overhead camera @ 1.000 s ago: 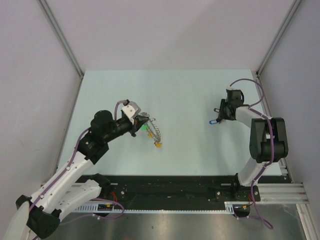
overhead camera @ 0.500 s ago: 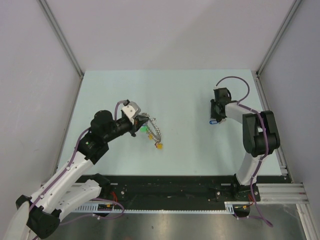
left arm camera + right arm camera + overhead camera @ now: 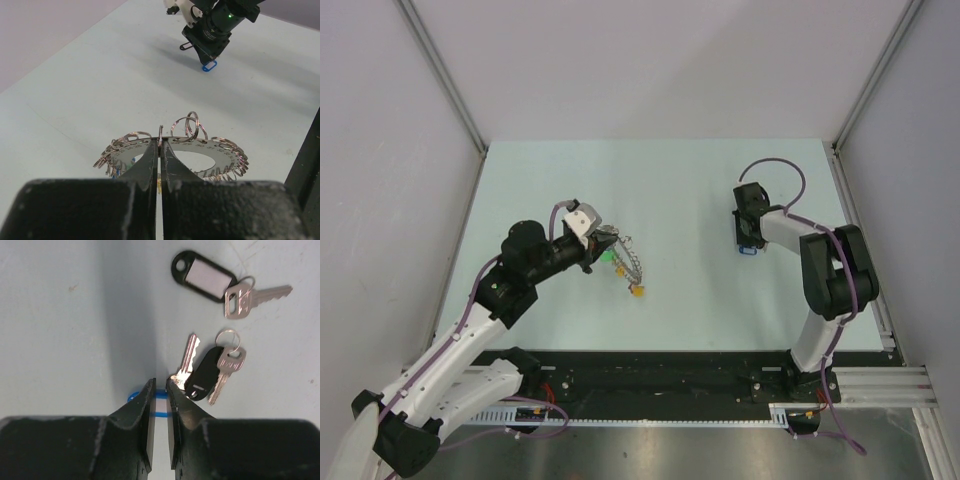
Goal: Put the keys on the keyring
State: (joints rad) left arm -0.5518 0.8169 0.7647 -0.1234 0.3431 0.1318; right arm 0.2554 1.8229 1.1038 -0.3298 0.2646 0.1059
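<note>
The keyring [image 3: 200, 149], a flat silver ring hung with many small split rings and coloured tags, sits left of the table's [image 3: 670, 190] middle. One edge is raised where the left gripper [image 3: 160, 150] pinches it, fingers pressed together on the rim. The left arm [image 3: 470, 330] climbs from its base at the near left corner and bends at the elbow. Its forearm runs rightward and nearly level to reach the ring.

The loose keys [image 3: 220, 365] lie well apart from the ring, on the right half of the table. Two carry black tags [image 3: 202, 375], and a third key [image 3: 186, 359] lies by a blue tag [image 3: 160, 405]. The right gripper [image 3: 160, 382] points down at the surface over that blue tag. Its fingers are drawn nearly together, leaving a thin gap in which the tag shows. We cannot tell whether they actually clamp it.

The right arm [image 3: 825, 275] stands up from its base at the near right. It folds at the elbow and reaches left and away from the base, wrist tipped down toward the table.
</note>
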